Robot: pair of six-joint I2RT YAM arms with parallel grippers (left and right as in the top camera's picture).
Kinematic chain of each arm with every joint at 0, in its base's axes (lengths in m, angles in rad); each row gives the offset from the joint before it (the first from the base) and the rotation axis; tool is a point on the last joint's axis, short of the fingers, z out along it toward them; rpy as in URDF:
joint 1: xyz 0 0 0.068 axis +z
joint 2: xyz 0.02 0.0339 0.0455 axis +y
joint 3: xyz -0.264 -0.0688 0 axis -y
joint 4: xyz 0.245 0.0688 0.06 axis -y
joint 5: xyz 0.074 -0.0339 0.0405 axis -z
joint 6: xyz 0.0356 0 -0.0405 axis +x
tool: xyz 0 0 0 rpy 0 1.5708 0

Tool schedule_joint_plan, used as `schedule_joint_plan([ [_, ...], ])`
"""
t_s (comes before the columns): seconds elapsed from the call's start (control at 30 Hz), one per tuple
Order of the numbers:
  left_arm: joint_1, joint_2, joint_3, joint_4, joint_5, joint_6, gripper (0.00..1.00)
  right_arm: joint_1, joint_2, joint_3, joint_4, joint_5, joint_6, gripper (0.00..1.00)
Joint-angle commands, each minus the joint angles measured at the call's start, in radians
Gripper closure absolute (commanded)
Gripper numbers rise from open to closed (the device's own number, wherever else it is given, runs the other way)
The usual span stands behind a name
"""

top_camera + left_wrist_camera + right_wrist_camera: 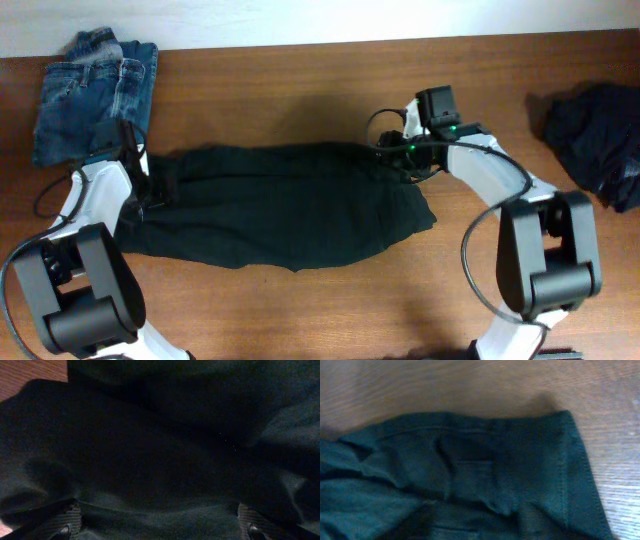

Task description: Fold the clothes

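Note:
A dark green garment [290, 205] lies spread across the middle of the table. My left gripper [150, 188] is at its left end. In the left wrist view its two fingers are wide apart, open [160, 525], with the cloth [160, 450] lying between them. My right gripper [402, 152] is at the garment's upper right corner. In the right wrist view the hemmed edge [520, 470] lies on the wood, and cloth lies at the bottom between the half-open jaws. The fingers themselves are dark shapes over the cloth.
Folded blue jeans [95, 90] lie at the back left. A crumpled dark garment [595, 135] lies at the far right. Bare wooden table [300, 90] shows behind and in front of the spread garment.

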State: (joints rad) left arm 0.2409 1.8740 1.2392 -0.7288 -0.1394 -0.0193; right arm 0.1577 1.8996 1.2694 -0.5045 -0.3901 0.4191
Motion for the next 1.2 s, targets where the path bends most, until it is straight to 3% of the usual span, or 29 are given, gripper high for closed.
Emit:
schedule_joint_plan([
  [0.0,0.015,0.018,0.004,0.003,-0.048,0.012,0.01,0.068,-0.081,0.008,-0.03,0.12,-0.027,0.89],
  [0.17,0.015,0.018,0.004,0.008,0.058,0.012,0.01,0.136,-0.075,0.01,-0.141,0.16,-0.026,0.9],
  [0.33,0.015,0.018,0.004,0.013,0.074,0.011,0.0,0.183,-0.016,0.01,-0.195,0.163,0.021,0.9],
  [0.7,0.015,0.018,0.004,0.008,0.087,0.012,0.01,0.113,0.02,0.01,-0.297,0.233,0.06,0.83],
  [0.87,0.016,0.018,0.004,0.011,0.122,0.012,0.01,0.087,0.02,0.01,-0.301,0.172,0.022,0.91],
  [1.17,0.016,0.018,0.004,-0.005,0.126,0.012,0.02,0.124,0.028,0.0,-0.319,0.224,-0.05,0.92],
])
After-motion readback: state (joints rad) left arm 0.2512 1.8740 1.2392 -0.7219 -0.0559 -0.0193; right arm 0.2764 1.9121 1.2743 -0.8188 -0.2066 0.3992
